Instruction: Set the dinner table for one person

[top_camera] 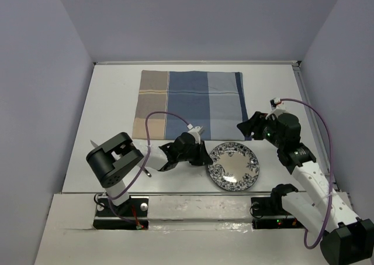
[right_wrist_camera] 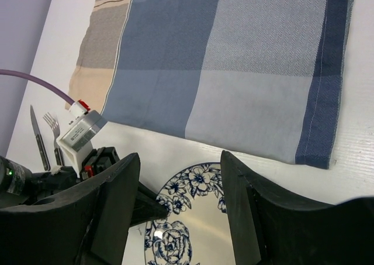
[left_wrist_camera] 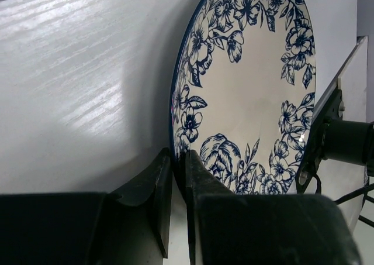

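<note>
The white worktop (top_camera: 111,101) spreads beneath both claws, with the blue-and-tan placemat (top_camera: 190,104) lying flat just beyond them. The floral plate (top_camera: 235,167) sits under the right claw (right_wrist_camera: 178,158), which gapes wide and holds nothing. The left claw (left_wrist_camera: 178,159) pinches the plate's rim, and behind it, away from the plate, lie a knife (right_wrist_camera: 36,133) and fork (right_wrist_camera: 54,133) side by side

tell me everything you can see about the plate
The plate is round, glossy and looks ceramic: a white centre ringed by dark blue flowers, with a thin blue edge. It appears to lie face up on the dinner table near the front edge, close to the striped placemat but not on it. The left gripper is pinched on its left rim. The right gripper is open near its far side, not touching.
</note>
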Tool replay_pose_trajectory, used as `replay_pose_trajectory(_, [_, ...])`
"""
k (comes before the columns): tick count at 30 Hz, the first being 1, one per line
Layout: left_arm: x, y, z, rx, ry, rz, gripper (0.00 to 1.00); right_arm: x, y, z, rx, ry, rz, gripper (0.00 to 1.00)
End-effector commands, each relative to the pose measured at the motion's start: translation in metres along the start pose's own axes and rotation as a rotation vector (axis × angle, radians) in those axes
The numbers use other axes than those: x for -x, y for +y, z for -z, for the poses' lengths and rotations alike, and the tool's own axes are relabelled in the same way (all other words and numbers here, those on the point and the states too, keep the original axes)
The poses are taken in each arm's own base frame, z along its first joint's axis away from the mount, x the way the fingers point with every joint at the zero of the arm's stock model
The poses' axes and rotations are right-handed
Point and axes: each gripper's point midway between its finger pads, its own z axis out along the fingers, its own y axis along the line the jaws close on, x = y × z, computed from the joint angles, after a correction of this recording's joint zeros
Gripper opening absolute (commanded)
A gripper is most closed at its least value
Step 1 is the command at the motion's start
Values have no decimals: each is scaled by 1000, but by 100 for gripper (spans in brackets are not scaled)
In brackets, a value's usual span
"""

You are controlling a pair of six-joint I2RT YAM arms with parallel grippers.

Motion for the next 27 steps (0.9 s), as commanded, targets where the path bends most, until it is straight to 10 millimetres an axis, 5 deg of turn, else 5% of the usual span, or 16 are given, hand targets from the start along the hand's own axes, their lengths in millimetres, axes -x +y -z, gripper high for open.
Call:
replay_pose_trajectory(1, [22, -20, 22, -62, -82, -25, 0, 14, 12, 7, 36, -36, 8, 63])
replay_pose_trajectory(5, [51, -49, 48, -150, -173, -20, 0, 24, 19, 14, 46, -60, 23, 63])
replay_pose_trajectory(12, [118, -65, 102, -219, -373, 16, 0, 36, 14, 23, -18, -87, 57, 68])
replay_pose_trajectory(19, [189, -44, 142, -182, -559, 45, 0, 45, 18, 25, -18, -100, 58, 68])
replay_pose_trajectory(24, [257, -14, 168, -100, -736, 59, 0, 42, 17, 20, -12, -88, 49, 68])
replay_pose_trajectory(27, [289, 3, 168, -92, -776, 79, 0, 38, 18, 17, 1, -66, 45, 68])
